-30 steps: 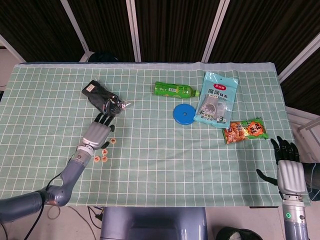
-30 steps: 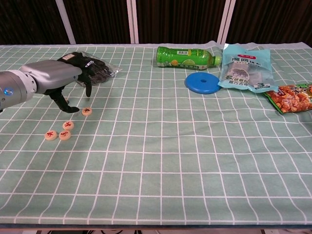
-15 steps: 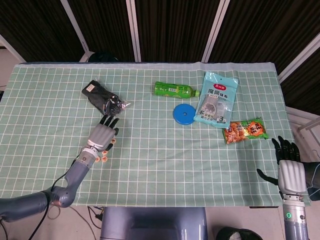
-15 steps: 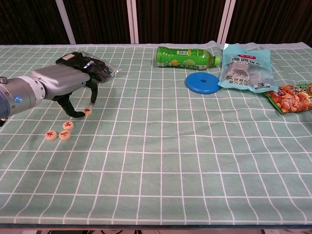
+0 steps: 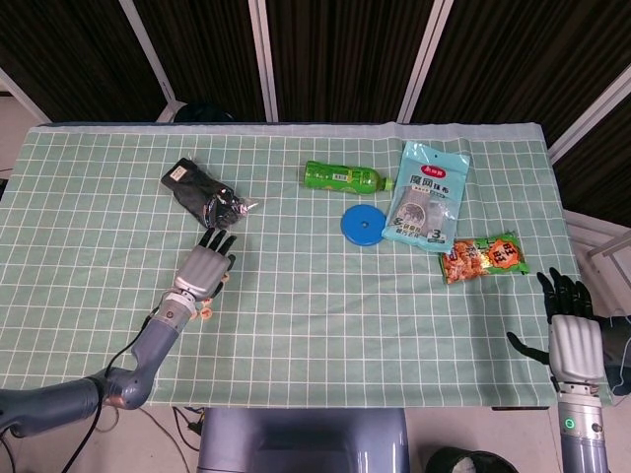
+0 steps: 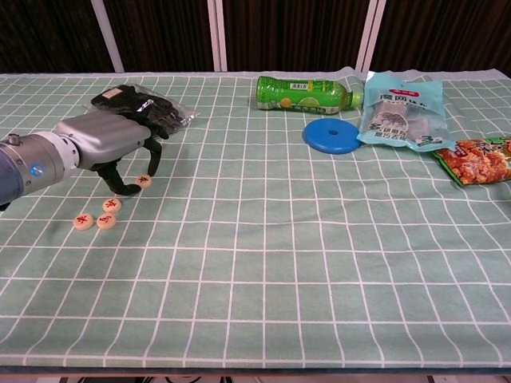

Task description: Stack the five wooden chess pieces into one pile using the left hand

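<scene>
Three round wooden chess pieces (image 6: 106,221) with red characters lie close together on the green checked cloth at the near left. A fourth piece (image 6: 144,181) lies apart, a little further back and to the right. My left hand (image 6: 112,144) arches over that piece, the thumb just left of it and a finger just behind it, and the piece still lies flat on the cloth. In the head view the left hand (image 5: 204,268) covers most of the pieces. My right hand (image 5: 570,335) hangs off the table's near right corner, fingers spread, holding nothing.
A black packet (image 6: 144,112) lies just behind the left hand. A green bottle (image 6: 303,93) lies on its side at the back centre. A blue disc lies in front of it, and right of it lie a pale blue pouch (image 6: 399,112) and an orange snack bag (image 6: 479,159).
My left hand has slid right and lowered over the lone piece, bringing its thumb and finger in beside it. The pieces and the right hand have stayed put.
</scene>
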